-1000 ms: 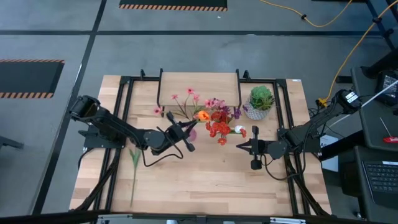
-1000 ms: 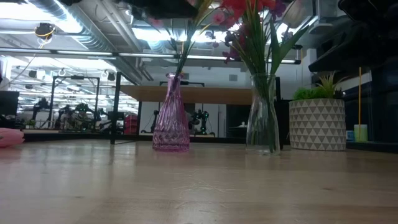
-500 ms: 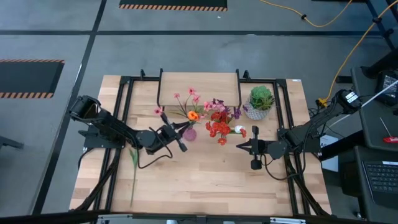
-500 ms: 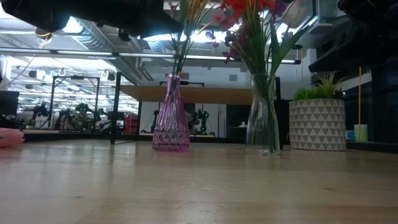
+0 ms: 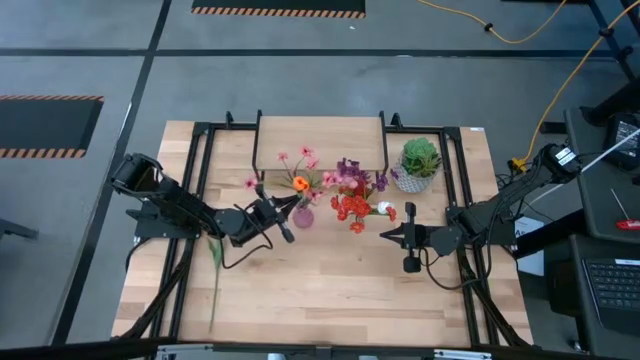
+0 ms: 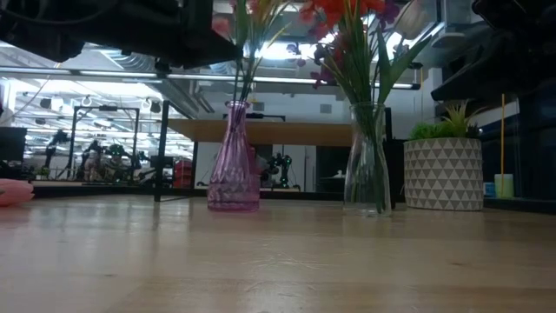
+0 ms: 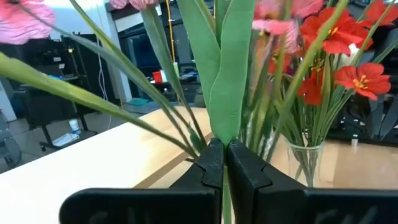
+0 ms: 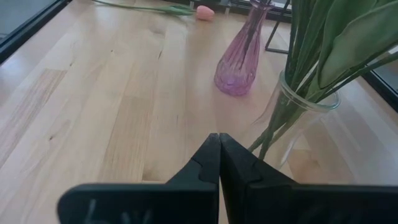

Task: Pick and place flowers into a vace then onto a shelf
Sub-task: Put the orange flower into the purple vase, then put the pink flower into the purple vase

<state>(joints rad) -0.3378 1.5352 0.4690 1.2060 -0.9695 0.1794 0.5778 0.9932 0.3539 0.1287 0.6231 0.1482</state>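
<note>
The left gripper [image 5: 268,214], clamped on an orange tulip [image 5: 299,183] stem, has drawn back leftward, shifting the purple vase [image 6: 232,158] across the wooden tabletop [image 5: 320,280]; the right gripper [image 5: 405,238] waits closed.

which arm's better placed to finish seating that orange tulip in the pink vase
Left. The left gripper is shut on the orange tulip stem right beside the pink vase. The right gripper sits shut and empty, beyond the clear vase.

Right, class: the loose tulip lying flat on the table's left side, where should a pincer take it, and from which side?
Grip the bare stem midway, from straight above: it lies flat and thin, pink bloom at one end.
</note>
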